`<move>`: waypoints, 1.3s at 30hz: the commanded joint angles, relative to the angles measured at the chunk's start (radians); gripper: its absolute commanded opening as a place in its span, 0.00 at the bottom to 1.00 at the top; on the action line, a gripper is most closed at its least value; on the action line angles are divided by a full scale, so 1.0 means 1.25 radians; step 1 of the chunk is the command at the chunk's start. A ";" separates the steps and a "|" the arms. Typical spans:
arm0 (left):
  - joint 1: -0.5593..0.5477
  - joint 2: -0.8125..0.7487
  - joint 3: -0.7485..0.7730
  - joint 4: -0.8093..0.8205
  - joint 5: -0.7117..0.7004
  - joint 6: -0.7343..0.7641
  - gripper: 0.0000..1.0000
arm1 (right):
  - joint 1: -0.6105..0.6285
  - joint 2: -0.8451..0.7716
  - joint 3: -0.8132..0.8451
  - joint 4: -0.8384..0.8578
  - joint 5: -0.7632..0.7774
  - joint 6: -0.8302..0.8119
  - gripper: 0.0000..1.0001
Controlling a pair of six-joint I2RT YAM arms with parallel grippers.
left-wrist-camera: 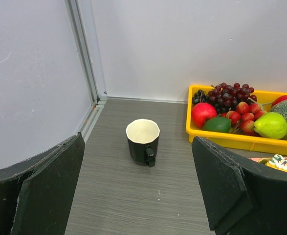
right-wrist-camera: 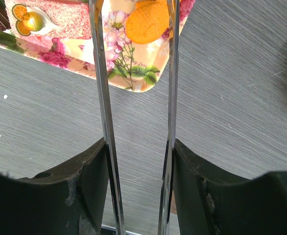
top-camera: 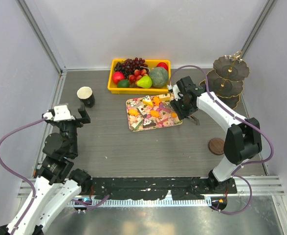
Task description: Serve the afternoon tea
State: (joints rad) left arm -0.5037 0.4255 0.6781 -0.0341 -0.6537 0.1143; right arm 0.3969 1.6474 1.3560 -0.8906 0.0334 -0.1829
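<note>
A black cup (top-camera: 86,96) with a cream inside stands upright at the left; in the left wrist view the cup (left-wrist-camera: 143,142) stands ahead of my open, empty left gripper (left-wrist-camera: 138,147), also seen from above (top-camera: 69,116). My right gripper (top-camera: 183,105) holds metal tongs (right-wrist-camera: 99,73), whose two arms straddle an orange pastry (right-wrist-camera: 145,22) at the corner of the floral tray (right-wrist-camera: 128,73). Orange pastries (top-camera: 154,113) and cake pieces (top-camera: 145,118) lie on that tray. The dark gold-rimmed three-tier stand (top-camera: 229,78) stands at the back right. No light-blue cup is in view.
A yellow bin (top-camera: 113,78) of grapes, apples, a pear and a melon sits at the back centre, also in the left wrist view (left-wrist-camera: 231,141). A round brown coaster (top-camera: 216,146) lies near the right arm. Walls close in the left, back and right sides.
</note>
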 commanded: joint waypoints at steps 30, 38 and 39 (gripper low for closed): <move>0.003 0.011 -0.001 0.047 0.004 0.003 0.99 | -0.005 -0.011 0.005 -0.003 0.000 0.000 0.59; 0.003 0.012 -0.001 0.046 0.004 0.004 0.99 | -0.006 0.004 0.004 0.017 -0.016 0.000 0.59; 0.003 0.012 -0.001 0.047 0.004 0.004 0.99 | -0.005 0.007 0.004 0.020 -0.014 0.000 0.58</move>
State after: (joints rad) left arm -0.5037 0.4347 0.6762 -0.0338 -0.6525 0.1139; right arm 0.3950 1.6558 1.3518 -0.8940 0.0242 -0.1818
